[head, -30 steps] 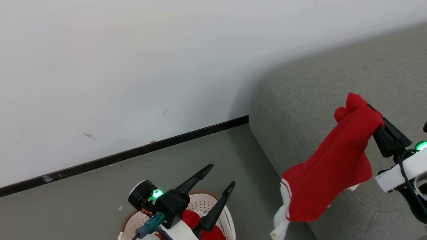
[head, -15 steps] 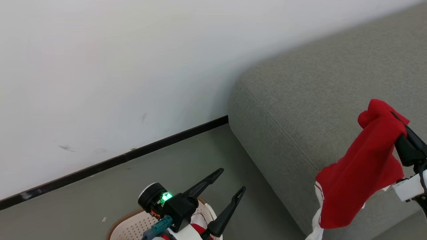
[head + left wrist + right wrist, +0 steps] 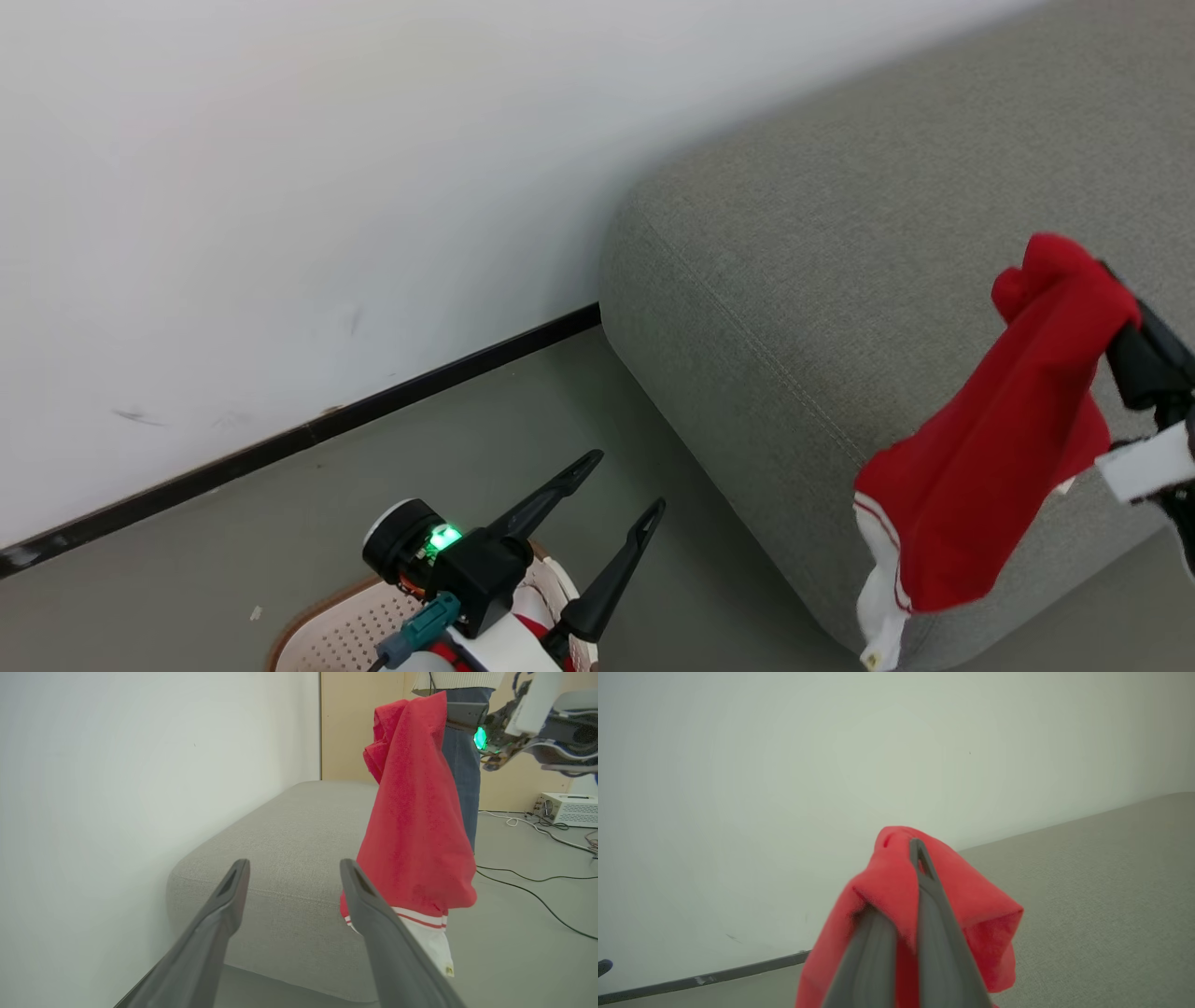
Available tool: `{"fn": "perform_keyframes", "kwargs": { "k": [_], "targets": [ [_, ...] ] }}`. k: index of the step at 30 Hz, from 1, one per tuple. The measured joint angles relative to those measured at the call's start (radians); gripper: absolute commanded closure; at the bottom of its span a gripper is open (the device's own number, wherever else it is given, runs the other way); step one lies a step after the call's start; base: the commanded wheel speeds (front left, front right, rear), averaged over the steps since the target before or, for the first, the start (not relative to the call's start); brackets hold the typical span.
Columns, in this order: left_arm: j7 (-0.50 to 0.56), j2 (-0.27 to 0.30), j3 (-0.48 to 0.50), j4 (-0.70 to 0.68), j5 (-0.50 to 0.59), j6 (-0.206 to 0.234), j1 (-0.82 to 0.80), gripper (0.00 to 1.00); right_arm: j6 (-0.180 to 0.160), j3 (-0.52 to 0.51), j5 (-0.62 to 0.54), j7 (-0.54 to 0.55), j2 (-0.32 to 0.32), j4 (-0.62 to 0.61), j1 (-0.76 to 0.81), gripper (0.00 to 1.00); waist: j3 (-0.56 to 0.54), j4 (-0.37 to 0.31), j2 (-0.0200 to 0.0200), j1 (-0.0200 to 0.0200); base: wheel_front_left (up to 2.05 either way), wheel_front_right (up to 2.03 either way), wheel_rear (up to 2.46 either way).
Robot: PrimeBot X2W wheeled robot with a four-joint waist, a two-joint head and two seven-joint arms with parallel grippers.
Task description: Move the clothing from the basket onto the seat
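Right end effector (image 3: 914, 854) is clamped together on a bunched fold of the red garment (image 3: 999, 448) at the right edge of the head view. The cloth hangs free from it – its white cuff with thin red stripes is lowest, dangling in front of the near edge of the grey sofa (image 3: 840, 261), not resting on the cushion. Left end effector (image 3: 625, 482) sits at the bottom centre of the head view with its two dark fingers spread apart and nothing between them. It hovers above the cream perforated basket (image 3: 327, 625) on the grey floor (image 3: 373, 485). In the left wrist view a person's jeans-clad leg (image 3: 462, 774) stands behind the hanging garment, at the upper right.
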Motion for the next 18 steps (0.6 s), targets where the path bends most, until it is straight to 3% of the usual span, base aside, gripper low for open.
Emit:
{"fn": "perform_keyframes", "kwargs": {
  "k": [18],
  "targets": [
    [0.002, 0.082, 0.064, -0.110, 0.050, 0.073, 0.009, 0.00, 0.000, -0.159, -0.037, 0.124, -0.022, 0.245, -0.487, 1.00, 0.122, 0.051, 0.0000, 0.0000, 0.00, 0.00, 0.00]
  ]
}}
